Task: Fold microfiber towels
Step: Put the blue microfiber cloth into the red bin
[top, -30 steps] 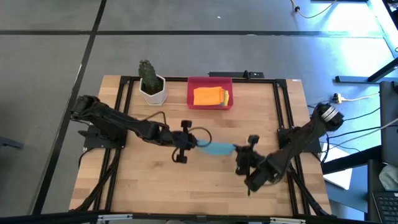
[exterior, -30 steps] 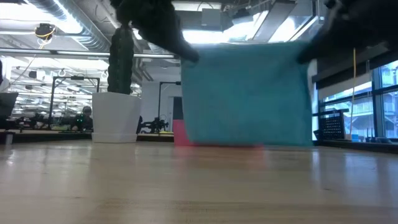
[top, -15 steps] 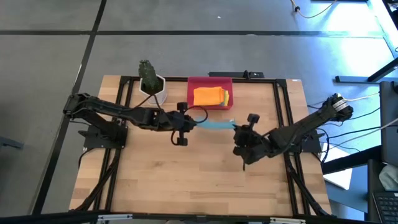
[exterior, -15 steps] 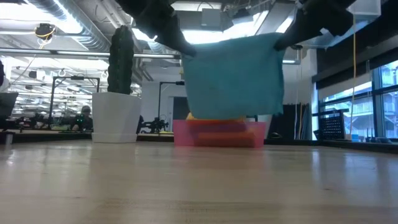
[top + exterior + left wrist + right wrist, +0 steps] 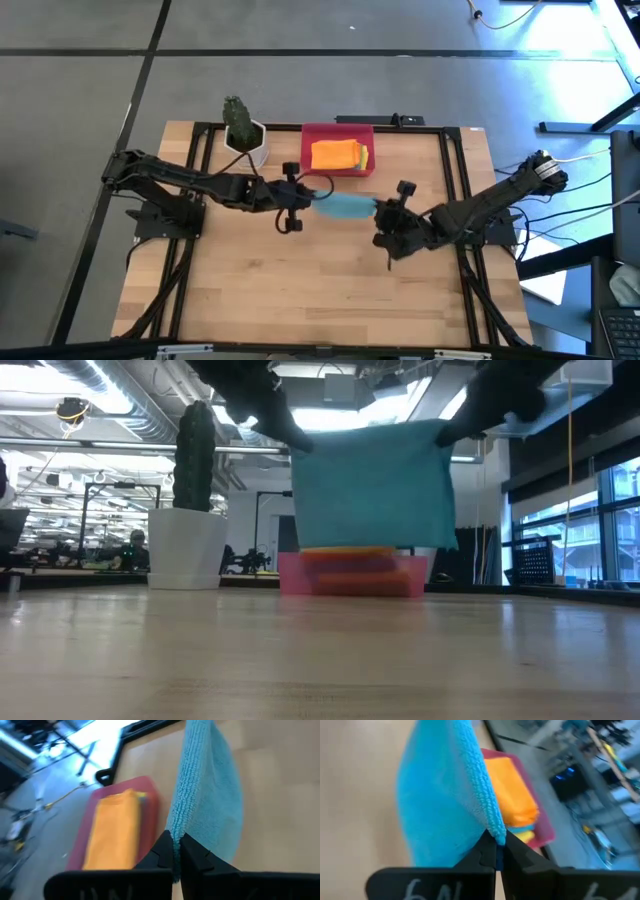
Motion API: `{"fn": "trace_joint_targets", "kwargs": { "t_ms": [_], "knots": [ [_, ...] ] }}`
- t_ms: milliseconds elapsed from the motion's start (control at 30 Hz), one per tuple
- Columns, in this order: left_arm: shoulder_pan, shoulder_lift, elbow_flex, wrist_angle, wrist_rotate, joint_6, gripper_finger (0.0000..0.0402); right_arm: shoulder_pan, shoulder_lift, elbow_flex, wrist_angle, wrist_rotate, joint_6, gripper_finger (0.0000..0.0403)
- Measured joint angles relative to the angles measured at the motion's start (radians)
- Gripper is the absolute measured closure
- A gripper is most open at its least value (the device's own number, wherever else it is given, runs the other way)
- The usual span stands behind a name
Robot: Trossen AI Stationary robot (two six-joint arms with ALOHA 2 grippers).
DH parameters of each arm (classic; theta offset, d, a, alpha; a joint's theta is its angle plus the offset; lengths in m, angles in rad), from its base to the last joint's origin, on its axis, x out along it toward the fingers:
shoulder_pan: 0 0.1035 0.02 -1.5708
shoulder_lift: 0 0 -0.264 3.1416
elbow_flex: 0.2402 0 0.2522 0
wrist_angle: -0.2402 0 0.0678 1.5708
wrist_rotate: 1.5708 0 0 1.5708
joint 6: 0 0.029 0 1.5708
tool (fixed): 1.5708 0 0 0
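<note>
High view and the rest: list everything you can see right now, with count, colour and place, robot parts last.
teal towel: one, teal-blue, hanging in the air between both grippers, clear of the table, in front of the tray.
orange towel: one, orange, folded in the tray, on top.
yellow towel: one, yellow edge showing beside the orange one in the tray.
red tray: one, red, at the table's far edge, centre.
cactus: one, green, in a white pot left of the tray.
table: one, light wood with a black frame.
left gripper: jaws shut on the teal towel's left top corner.
right gripper: jaws shut on its right top corner.
</note>
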Motion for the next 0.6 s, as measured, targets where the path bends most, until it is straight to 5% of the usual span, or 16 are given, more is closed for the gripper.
{"fn": "trace_joint_targets", "kwargs": {
  "t_ms": [267,600],
  "knots": [
    [0.158,0.000,0.007,0.087,-0.039,0.103,0.0401,-0.262,-0.002,0.000,0.117,-0.001,-0.250,0.0397],
    [0.388,0.001,0.087,0.124,0.022,0.232,0.0401,-0.633,-0.071,0.000,0.458,-0.275,-0.644,0.0397]
  ]
}}
